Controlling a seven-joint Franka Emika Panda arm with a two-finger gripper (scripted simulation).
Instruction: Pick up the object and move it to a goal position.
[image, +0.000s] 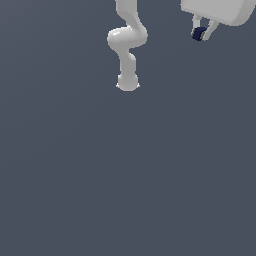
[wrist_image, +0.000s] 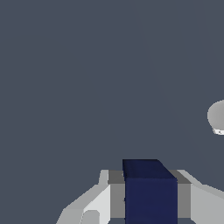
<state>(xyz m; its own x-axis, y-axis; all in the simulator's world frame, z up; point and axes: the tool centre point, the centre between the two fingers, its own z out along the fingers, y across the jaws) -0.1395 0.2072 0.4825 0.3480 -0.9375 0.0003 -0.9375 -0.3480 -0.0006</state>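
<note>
Exterior view: pincer (image: 201, 34) clamps the navy object (image: 199, 33) above plain grey floor (image: 125, 175).

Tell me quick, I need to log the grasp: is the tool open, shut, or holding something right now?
Tool: shut on the dark blue block, fingers pressed against both sides of it.
</note>
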